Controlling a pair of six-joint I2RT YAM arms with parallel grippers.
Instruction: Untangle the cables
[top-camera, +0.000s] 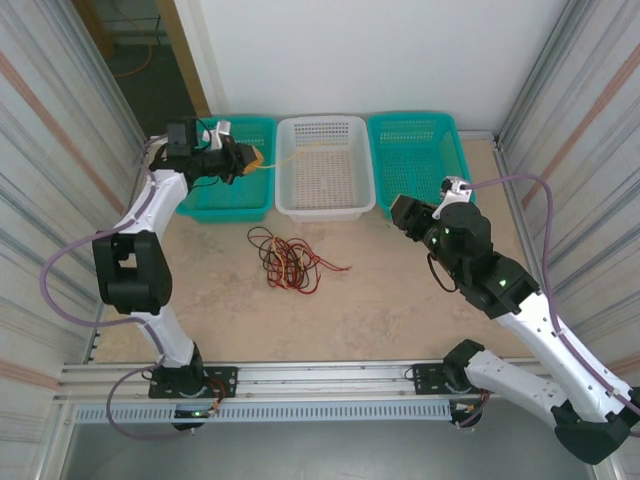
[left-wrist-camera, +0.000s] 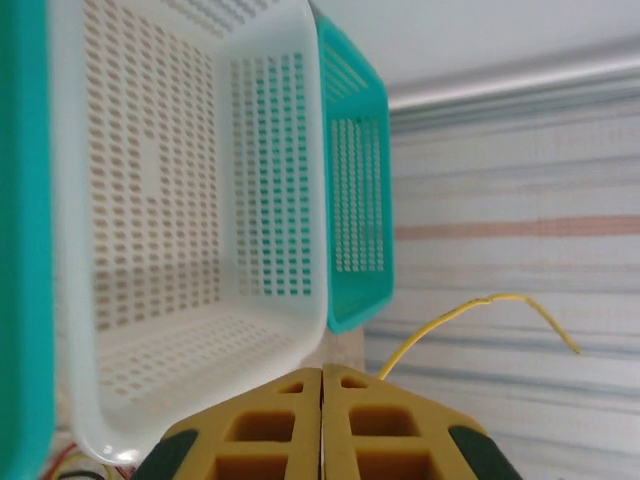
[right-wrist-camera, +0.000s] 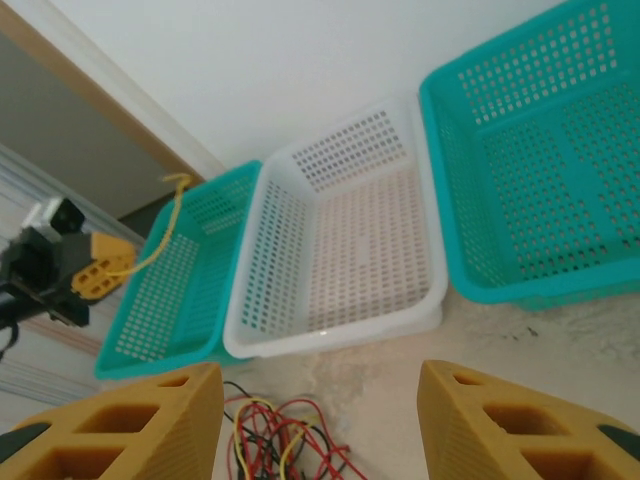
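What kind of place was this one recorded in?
Probably a lab robot cell: arms bolted to an aluminium rail, panelled side walls enclosing the table, plastic baskets at the back.

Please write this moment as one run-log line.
left gripper: shut on yellow cable, over left teal basket | right gripper: open, empty | cable pile: tangled on table

White back wall (top-camera: 400, 50) across top. Striped corrugated panels (top-camera: 50, 120) both sides. Beige mottled tabletop (top-camera: 380, 310) centre. Dark doorway (top-camera: 140, 70), wooden frame (top-camera: 190, 55), upper left. Even light.
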